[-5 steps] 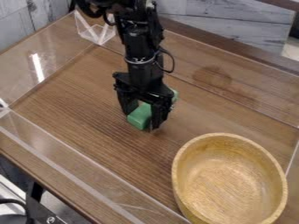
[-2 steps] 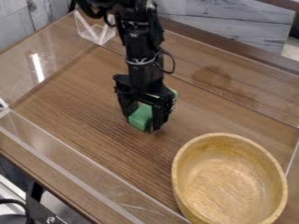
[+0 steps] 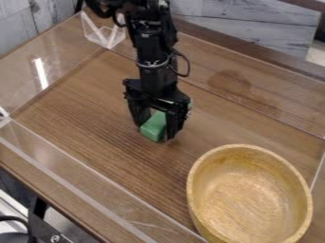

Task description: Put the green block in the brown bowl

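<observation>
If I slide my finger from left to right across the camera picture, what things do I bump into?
Green block, with the gripper reaching down around it, jaws open → brown bowl.

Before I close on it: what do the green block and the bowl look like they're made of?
The green block: solid bright green with flat matte faces, likely painted wood or plastic; the look can't settle which. The brown bowl: light tan wood, judging by visible grain streaks and a thick turned rim, with a slight satin sheen.

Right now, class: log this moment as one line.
tool: open, straddling green block | block: on table | brown bowl: empty | phase: pre-grasp
</observation>
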### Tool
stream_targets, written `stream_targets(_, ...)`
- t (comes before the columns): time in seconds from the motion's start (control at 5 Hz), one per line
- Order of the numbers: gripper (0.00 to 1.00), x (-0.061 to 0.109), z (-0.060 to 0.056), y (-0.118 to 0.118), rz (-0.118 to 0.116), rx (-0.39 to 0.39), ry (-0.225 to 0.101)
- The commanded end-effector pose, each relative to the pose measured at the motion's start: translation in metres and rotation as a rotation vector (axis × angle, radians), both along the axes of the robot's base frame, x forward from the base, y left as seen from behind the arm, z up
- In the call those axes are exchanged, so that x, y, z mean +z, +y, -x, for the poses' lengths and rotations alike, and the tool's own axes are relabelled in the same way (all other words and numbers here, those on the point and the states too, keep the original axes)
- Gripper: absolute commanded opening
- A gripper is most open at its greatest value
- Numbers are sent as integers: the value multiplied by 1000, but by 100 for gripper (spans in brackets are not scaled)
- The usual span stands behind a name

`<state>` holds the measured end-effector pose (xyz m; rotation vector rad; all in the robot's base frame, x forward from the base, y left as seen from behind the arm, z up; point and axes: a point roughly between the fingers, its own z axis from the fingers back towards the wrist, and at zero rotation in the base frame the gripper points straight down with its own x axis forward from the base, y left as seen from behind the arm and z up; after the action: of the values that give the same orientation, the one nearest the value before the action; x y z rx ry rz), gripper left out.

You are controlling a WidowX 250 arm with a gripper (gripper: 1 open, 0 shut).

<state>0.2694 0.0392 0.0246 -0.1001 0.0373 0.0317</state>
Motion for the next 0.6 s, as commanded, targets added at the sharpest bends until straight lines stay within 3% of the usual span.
stream_targets(0.0,100,24,-11,7,0,13,-42)
stream_targets(0.4,100,48,-10,14,15,19,-28)
